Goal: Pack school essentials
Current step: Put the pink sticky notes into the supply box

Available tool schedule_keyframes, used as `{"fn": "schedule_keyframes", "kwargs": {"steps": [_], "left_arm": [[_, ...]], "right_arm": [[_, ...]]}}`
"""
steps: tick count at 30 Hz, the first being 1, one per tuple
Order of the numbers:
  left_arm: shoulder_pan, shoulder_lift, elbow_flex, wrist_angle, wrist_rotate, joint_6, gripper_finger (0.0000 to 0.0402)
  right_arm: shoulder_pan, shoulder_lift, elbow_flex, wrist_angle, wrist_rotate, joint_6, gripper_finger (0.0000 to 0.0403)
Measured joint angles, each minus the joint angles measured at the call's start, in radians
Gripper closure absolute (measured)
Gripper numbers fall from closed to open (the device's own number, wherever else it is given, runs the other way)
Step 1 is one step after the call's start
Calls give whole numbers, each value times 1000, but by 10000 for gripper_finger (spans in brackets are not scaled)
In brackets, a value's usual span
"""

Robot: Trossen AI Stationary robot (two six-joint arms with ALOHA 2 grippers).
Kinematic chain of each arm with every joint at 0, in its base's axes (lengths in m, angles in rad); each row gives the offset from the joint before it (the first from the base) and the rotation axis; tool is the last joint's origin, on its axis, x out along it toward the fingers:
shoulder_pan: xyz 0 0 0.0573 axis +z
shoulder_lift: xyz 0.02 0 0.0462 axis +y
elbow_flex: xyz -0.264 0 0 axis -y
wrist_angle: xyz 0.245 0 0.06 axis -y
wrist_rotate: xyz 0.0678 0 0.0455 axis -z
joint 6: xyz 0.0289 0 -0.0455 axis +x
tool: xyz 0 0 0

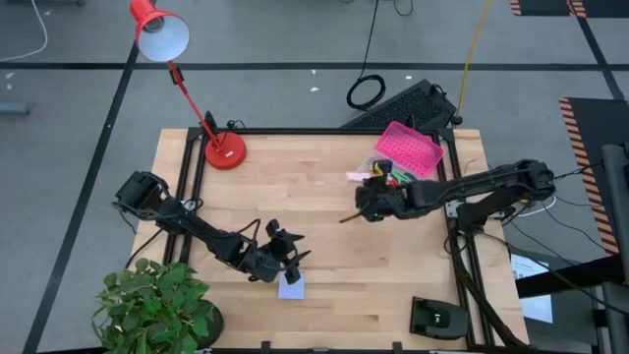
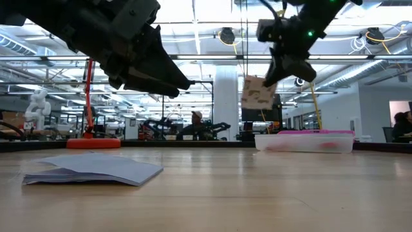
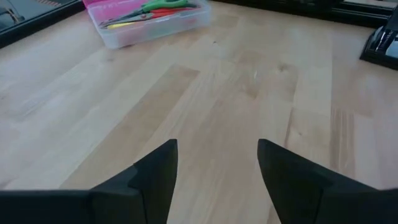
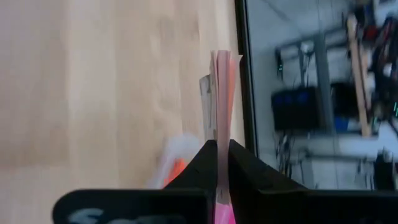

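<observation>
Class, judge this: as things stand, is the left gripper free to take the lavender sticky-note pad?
Probably yes: the left gripper hangs open just above the lavender sticky-note pad, nothing between them.

Red desk lamp [image 1: 187, 84] at the pale wooden table's [image 1: 324, 305] rear; leafy green potted plant [image 1: 152, 305] at its front corner

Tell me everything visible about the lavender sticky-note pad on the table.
The lavender sticky-note pad lies flat on the wooden table near its front edge, a thin stack of pale purple paper sheets, slightly fanned at one edge in the low view. The left pincer hovers just above it, fingers open, not touching. Nothing else rests on or against it.
</observation>
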Motion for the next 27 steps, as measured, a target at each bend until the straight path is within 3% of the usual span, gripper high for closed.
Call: {"fn": "schedule_keyframes", "kwargs": {"steps": [16,21,27], "left_arm": [[0,0,0,0,1,1,176],[0,0,0,0,1,4,176],[0,0,0,5,1,0,176]], "right_arm": [[-72,-7,0,-561,2,531,391],[-98,-7,-24,-507,3,527,389],[-174,-7,-75,-285,2,420,388]]}}
